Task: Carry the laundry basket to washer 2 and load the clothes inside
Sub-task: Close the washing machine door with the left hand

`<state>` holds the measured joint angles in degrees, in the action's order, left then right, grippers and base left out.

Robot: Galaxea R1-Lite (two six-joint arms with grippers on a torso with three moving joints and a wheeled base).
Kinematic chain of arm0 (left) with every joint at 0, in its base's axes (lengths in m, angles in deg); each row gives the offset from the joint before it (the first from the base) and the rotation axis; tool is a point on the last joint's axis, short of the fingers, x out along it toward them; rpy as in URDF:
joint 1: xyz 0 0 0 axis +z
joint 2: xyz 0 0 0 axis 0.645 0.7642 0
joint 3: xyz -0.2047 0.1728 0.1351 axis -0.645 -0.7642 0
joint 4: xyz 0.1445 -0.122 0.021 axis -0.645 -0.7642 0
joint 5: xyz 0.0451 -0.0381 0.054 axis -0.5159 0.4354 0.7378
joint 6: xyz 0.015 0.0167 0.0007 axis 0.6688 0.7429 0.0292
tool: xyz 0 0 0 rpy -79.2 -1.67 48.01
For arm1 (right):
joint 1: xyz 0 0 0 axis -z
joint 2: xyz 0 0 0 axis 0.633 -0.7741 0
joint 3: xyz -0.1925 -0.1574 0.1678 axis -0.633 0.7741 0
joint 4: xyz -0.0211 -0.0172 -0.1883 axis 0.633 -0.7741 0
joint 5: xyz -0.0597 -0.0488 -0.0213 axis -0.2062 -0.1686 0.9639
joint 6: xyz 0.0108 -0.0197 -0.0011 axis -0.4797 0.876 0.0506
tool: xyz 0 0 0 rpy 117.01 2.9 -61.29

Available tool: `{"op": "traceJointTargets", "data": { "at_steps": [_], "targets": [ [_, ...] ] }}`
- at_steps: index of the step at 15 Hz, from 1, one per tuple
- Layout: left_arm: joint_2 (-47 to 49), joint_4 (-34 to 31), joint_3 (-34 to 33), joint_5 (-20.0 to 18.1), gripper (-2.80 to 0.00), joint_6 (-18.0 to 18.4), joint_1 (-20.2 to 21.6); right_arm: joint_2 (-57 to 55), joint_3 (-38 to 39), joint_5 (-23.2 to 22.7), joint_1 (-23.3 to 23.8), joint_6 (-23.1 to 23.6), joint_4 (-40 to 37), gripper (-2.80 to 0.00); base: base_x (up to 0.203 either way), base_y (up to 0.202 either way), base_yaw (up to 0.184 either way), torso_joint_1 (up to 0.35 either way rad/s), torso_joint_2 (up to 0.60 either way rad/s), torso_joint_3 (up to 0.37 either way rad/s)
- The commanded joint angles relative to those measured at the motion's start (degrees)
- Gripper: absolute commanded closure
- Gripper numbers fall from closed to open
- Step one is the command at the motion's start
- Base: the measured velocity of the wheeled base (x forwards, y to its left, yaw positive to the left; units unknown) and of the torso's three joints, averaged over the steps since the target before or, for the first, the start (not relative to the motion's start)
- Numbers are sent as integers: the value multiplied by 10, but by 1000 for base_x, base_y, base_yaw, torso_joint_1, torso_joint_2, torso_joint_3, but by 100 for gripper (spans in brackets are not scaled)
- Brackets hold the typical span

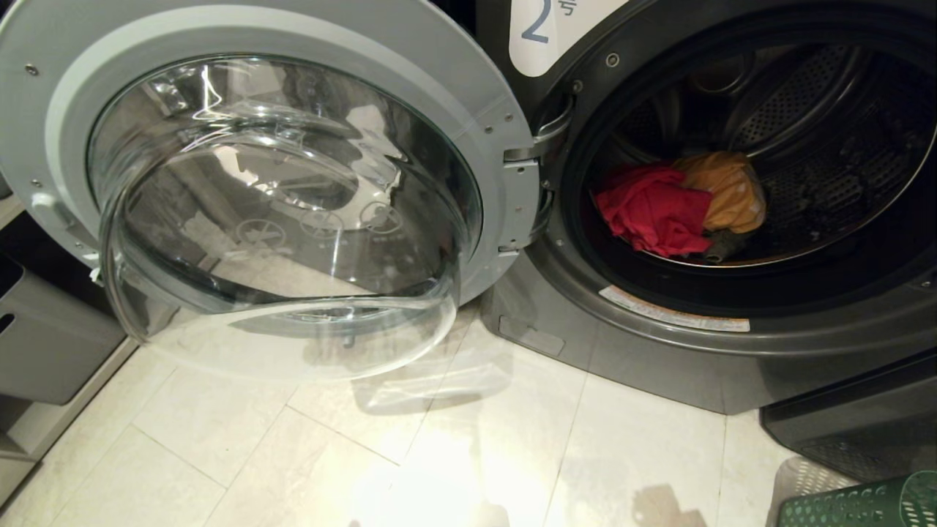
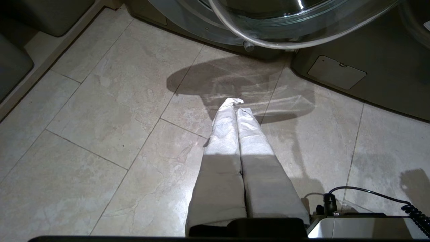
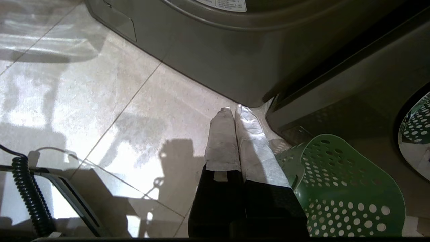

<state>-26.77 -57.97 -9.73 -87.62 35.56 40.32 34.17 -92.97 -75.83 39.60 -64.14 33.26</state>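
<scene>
Washer 2 (image 1: 659,351) stands with its round glass door (image 1: 278,205) swung open to the left. Inside the drum lie the clothes: a red garment (image 1: 651,208), an orange-yellow one (image 1: 728,190) and a dark bit below them. The green laundry basket (image 3: 349,188) with round holes stands on the floor at the washer's foot; its rim (image 1: 864,505) shows at the head view's lower right corner. My right gripper (image 3: 232,109) hangs shut and empty over the floor beside the basket. My left gripper (image 2: 237,105) is shut and empty above the tiles, below the open door.
A grey bin (image 1: 51,344) with a slot handle stands at the left by a low ledge. Another dark machine (image 1: 856,424) adjoins washer 2 on the right. Pale floor tiles (image 1: 366,454) stretch in front. A coiled black cable (image 3: 30,198) lies near my base.
</scene>
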Motion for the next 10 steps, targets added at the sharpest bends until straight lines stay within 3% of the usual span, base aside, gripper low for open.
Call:
{"op": "traceJointTargets", "data": {
  "at_steps": [1, 5, 10],
  "targets": [
    [0, 0, -6, 0, 0, 1, 0, -2, 14, 0, 0, 2, 33, 0, 0, 0, 0, 0, 0, 0],
    [0, 0, -6, 0, 0, 1, 0, -2, 42, -1, 0, 0, 103, 0, 0, 0, 0, 0, 0, 0],
    [0, 0, -6, 1, 0, -2, 0, -2, 45, -3, 0, 0, 109, 0, 0, 0, 0, 2, -1, 65]
  ]
}}
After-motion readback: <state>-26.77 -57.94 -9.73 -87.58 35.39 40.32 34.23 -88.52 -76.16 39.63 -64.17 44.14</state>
